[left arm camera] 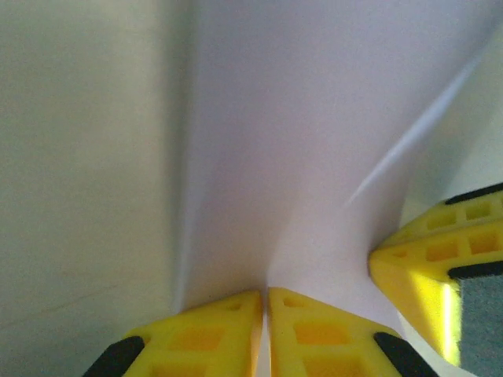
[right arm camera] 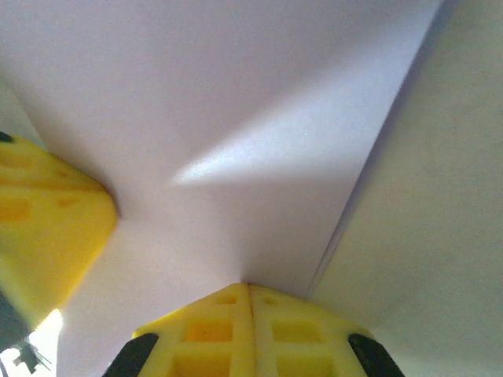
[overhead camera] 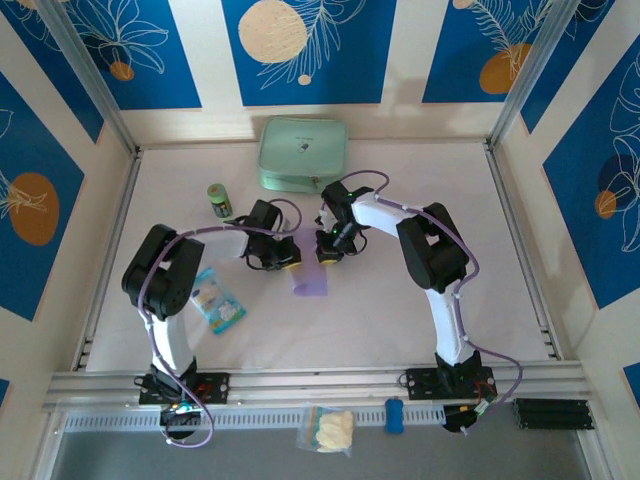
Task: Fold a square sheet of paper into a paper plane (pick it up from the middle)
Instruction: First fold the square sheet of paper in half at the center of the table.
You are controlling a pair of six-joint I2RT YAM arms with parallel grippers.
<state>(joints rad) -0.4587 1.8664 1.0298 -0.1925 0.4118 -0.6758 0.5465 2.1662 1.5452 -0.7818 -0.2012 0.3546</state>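
table (overhead camera: 400, 320) bearing everything | mint-green pouch (overhead camera: 303, 153) lying at far edge | square sheet of paper (overhead camera: 308, 280) sitting mid-table, creased, between both grippers | left gripper (left arm camera: 265, 308) pinching it, jaws nearly together | right gripper (right arm camera: 250, 297) clamping it, jaws fully together

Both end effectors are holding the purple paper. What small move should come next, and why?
Probably lower the purple paper onto the table and press the fold. The left end effector and right end effector are both shut on it, side by side, and a soft crease runs across the sheet, not yet flattened.
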